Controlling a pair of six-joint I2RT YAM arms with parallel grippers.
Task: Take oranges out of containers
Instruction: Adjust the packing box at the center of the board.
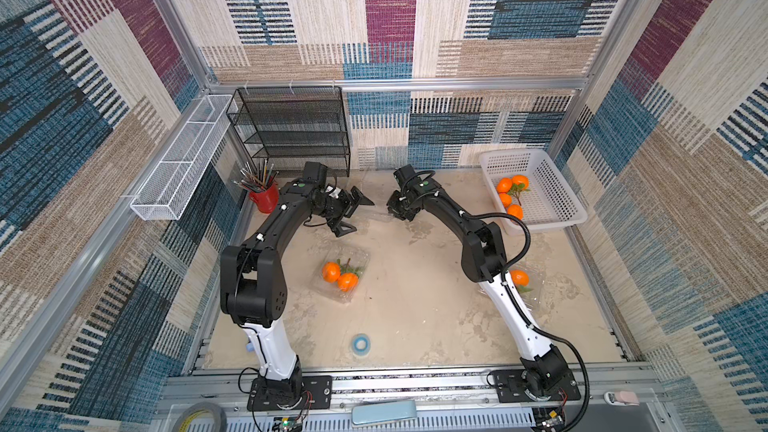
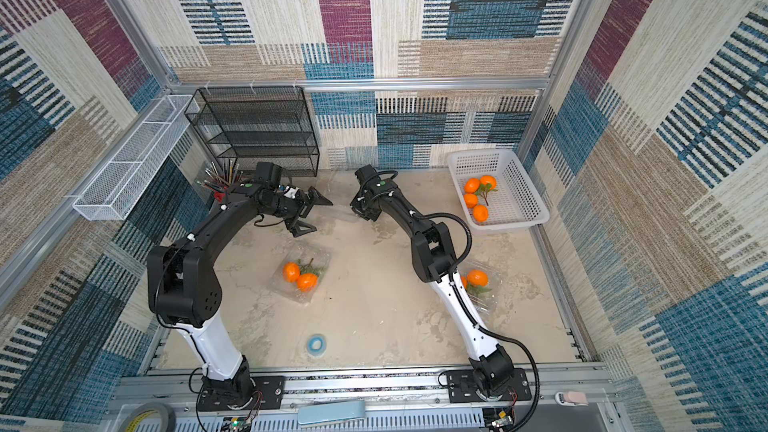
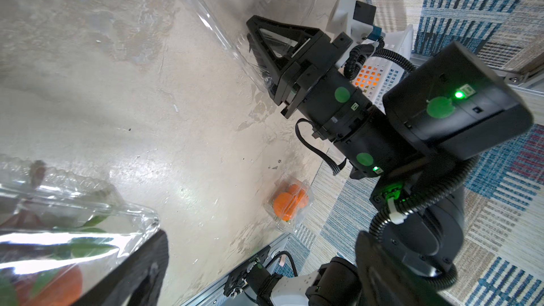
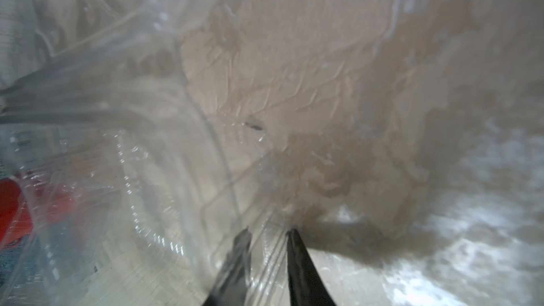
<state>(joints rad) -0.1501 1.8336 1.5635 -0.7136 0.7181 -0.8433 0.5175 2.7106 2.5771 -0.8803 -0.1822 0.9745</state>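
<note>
With the left gripper (image 1: 363, 216) wide open and the right gripper (image 4: 268, 231) narrowly parted astride the flimsy wall of an empty box (image 4: 164, 154), the light, smooth oranges (image 1: 340, 276) in the mid-table clear box (image 1: 354, 254) look best pinched at their leafy stem (image 1: 348, 262).

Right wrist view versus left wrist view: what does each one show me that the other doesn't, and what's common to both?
Right wrist only: inside the right end effector, a narrow gap with the clear wall of the empty container in it. Left wrist only: two containers holding oranges, and the white basket. Both: that end effector, the empty container, the beige table.
</note>
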